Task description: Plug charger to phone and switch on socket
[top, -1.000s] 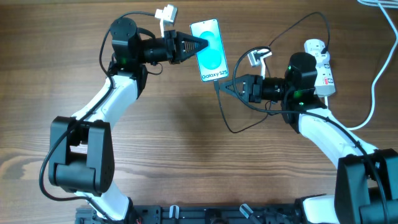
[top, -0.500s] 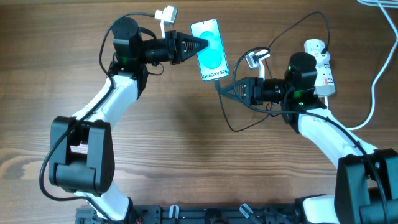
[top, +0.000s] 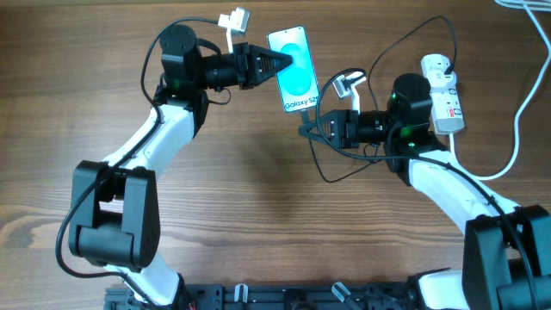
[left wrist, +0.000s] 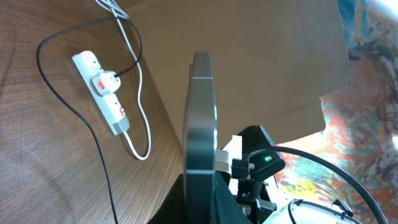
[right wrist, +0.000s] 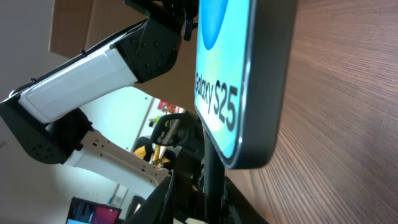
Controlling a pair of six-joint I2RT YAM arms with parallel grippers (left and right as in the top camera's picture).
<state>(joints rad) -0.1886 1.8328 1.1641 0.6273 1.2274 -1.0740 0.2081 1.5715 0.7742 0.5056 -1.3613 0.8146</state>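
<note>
The phone (top: 297,69), cyan screen with "Galaxy S25" text at its lower end, is held above the table by my left gripper (top: 274,64), shut on its left long edge. In the left wrist view the phone (left wrist: 202,124) shows edge-on between the fingers. My right gripper (top: 310,129) is closing on the charger's black connector tip (right wrist: 212,168), just below the phone's bottom edge (right wrist: 249,118). The thin black charger cable (top: 323,168) loops back to a plug in the white socket strip (top: 442,93), also in the left wrist view (left wrist: 102,93).
A thick white cord (top: 523,95) runs from the socket strip up the right edge of the wooden table (top: 258,224). The cable loop hangs under my right arm.
The left gripper has carried the phone slightly right. The right gripper has moved slightly left, still under the phone's bottom edge.
</note>
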